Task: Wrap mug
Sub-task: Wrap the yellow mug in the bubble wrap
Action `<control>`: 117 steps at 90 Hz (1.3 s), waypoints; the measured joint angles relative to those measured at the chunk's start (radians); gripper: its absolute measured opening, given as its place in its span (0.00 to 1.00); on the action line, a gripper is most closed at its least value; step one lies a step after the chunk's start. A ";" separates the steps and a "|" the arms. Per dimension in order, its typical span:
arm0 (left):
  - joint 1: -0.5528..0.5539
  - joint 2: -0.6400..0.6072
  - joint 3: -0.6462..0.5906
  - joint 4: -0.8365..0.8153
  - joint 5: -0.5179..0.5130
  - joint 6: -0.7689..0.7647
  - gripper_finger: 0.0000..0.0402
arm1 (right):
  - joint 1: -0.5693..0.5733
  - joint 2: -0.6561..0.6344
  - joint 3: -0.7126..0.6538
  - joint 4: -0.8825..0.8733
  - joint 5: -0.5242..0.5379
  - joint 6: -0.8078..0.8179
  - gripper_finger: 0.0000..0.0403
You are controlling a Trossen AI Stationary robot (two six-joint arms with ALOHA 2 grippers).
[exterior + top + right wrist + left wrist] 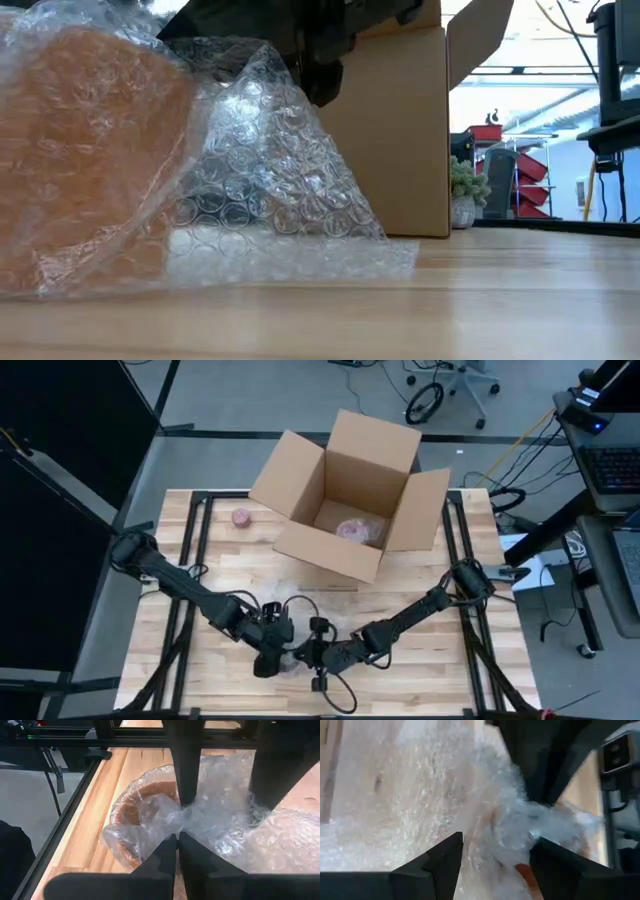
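The brown round mug (145, 807) sits in clear bubble wrap (220, 827) at the table's 6 o'clock edge. The right gripper (177, 851) is pinched tight on the wrap. The left gripper (495, 857) is spread wide w/ wrap between its fingers. At 12 o'clock is an open cardboard box (350, 495) on the wooden table (450, 660).

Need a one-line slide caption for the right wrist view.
Right claw pinches bubble wrap shut over the brown mug at the wooden table's edge.
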 joint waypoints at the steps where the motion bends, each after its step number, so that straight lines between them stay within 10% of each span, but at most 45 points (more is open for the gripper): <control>1: 0.000 -0.004 0.000 0.002 0.000 0.001 0.51 | 0.000 0.000 0.000 0.000 0.000 0.000 0.00; 87: -0.004 0.188 -0.023 0.074 -0.010 0.038 0.51 | -0.001 0.003 -0.001 0.004 -0.005 0.000 0.00; 117: 0.007 0.285 -0.029 0.106 0.013 0.047 0.36 | -0.001 0.003 -0.002 -0.001 -0.001 -0.002 0.00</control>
